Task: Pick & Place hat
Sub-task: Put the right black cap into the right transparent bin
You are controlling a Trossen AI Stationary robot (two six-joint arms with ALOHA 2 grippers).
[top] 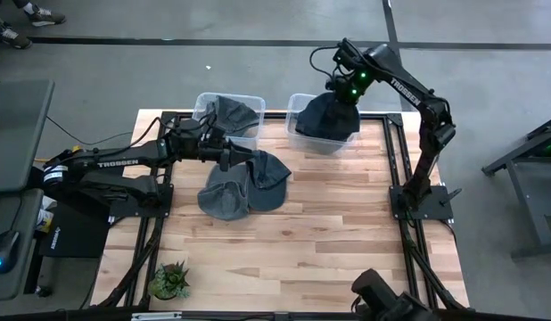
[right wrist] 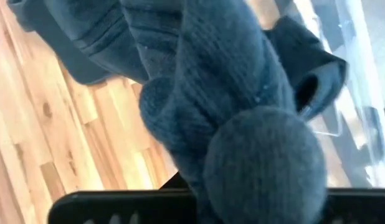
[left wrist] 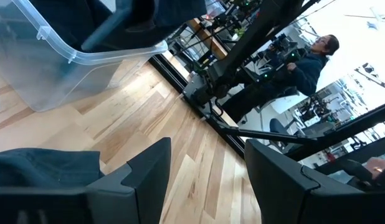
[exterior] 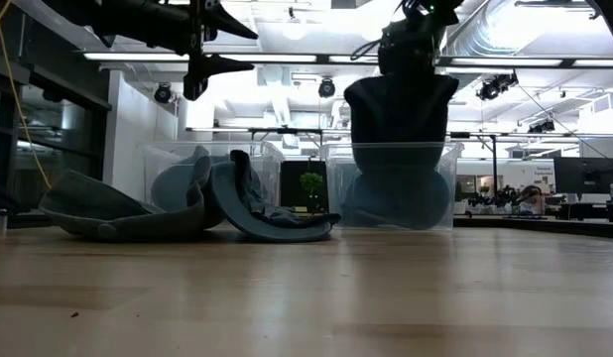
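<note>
Here the right gripper (top: 345,96), pinching a hat (top: 329,116), hangs it straight above the right bin (top: 298,105), while the left gripper (top: 226,159) waits spread beside it

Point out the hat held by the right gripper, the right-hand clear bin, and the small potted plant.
Hat (top: 333,114), high view: crown.
Right-hand clear bin (exterior: 440,203), low view: front wall.
Small potted plant (top: 171,280), high view: leaves.

The word "TROSSEN" stands in white letters on the left arm (top: 115,162). The same white word runs along the right arm (top: 402,86). No other words can be read.
</note>
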